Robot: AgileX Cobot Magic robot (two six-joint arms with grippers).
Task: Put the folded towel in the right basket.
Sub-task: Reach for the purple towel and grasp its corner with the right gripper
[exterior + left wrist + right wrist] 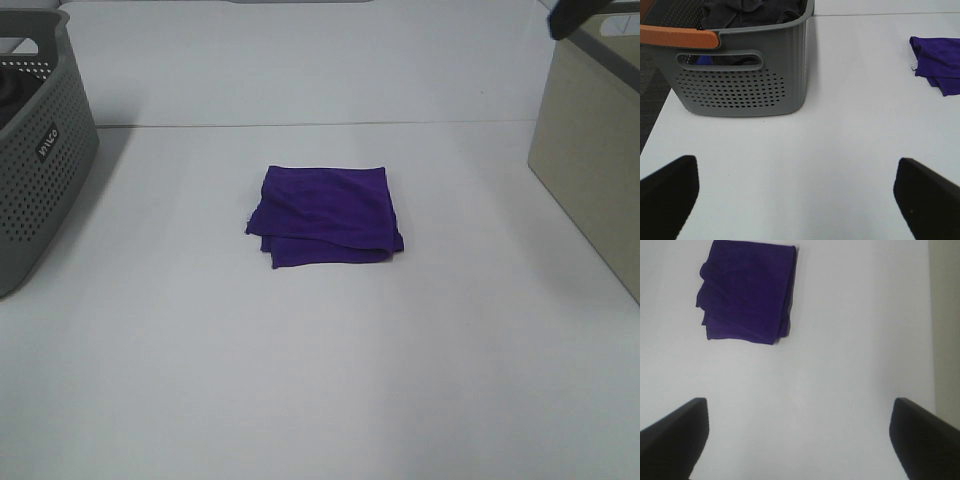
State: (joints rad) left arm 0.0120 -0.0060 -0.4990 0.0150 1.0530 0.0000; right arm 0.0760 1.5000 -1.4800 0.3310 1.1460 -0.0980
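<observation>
purple folded towel lies flat — grey basket label illegible

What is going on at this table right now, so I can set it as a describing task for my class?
Nothing is being handled yet. The folded purple towel lies alone in the middle of the white table, untouched. The left gripper and the right gripper are both open and empty, each over bare table apart from the towel. A grey perforated basket with dark cloth inside stands at the left; the beige basket, where the towel should go, stands at the right.
</observation>
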